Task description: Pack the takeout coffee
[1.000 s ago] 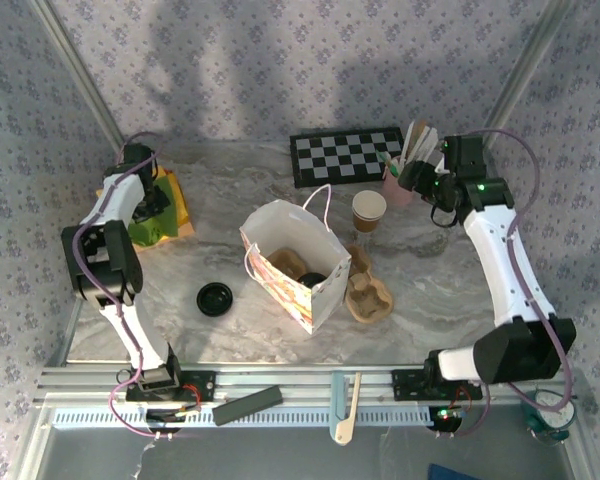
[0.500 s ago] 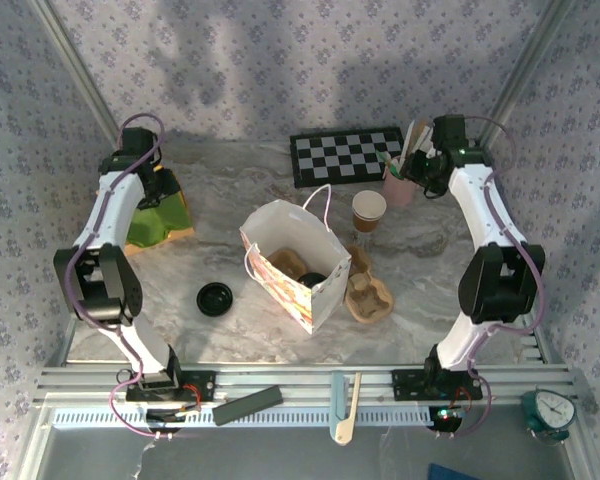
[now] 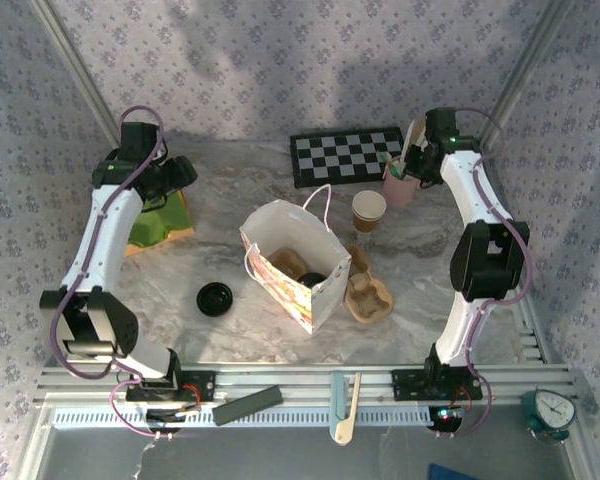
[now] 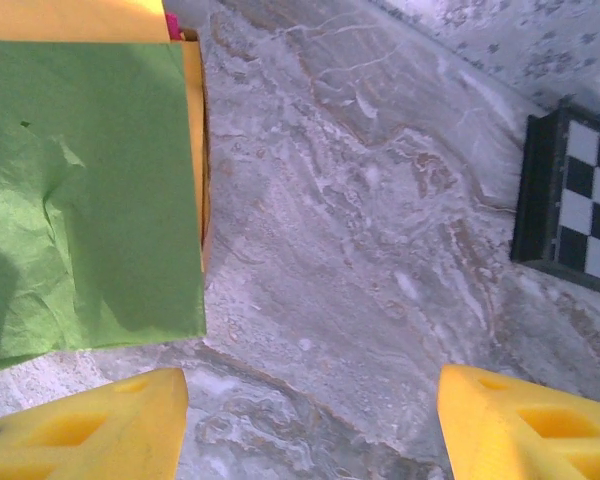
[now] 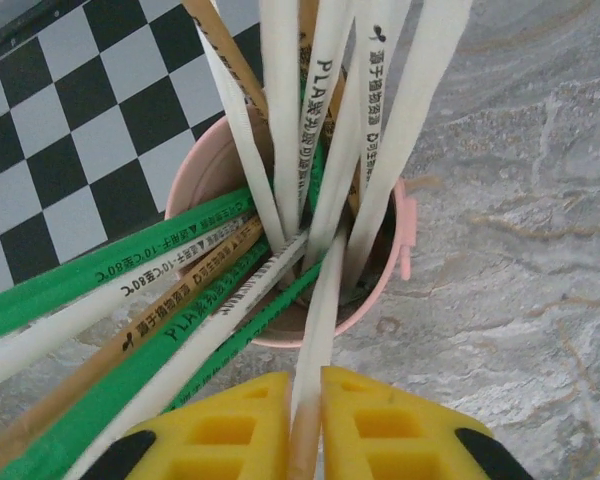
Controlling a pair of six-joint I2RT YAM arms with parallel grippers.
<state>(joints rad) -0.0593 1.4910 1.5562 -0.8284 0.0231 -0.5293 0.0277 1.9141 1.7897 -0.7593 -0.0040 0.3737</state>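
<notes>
The takeout coffee cup (image 3: 369, 210) stands upright and lidless behind the open white paper bag (image 3: 295, 262). Its tan wall and white rim show, and the round black lid (image 3: 215, 298) lies apart on the table, left of the bag. My right gripper (image 3: 427, 160) (image 5: 305, 385) hangs over the pink cup (image 3: 400, 186) (image 5: 280, 180) of stirrers, shut on one pale stirrer stick (image 5: 320, 320) that still stands in the cup. My left gripper (image 3: 180, 172) (image 4: 313, 390) is open over bare marble beside the green paper sheet (image 4: 80, 200).
A brown moulded-pulp tray (image 3: 368, 290) lies right of the bag; another tray and a dark lid sit inside the bag. A checkerboard (image 3: 346, 155) lies at the back. Green and orange sheets (image 3: 155, 222) sit at the far left.
My right arm moved down over the pink cup and its jaws now grip a stick. My left gripper lifted off the green sheets and moved right over bare table.
</notes>
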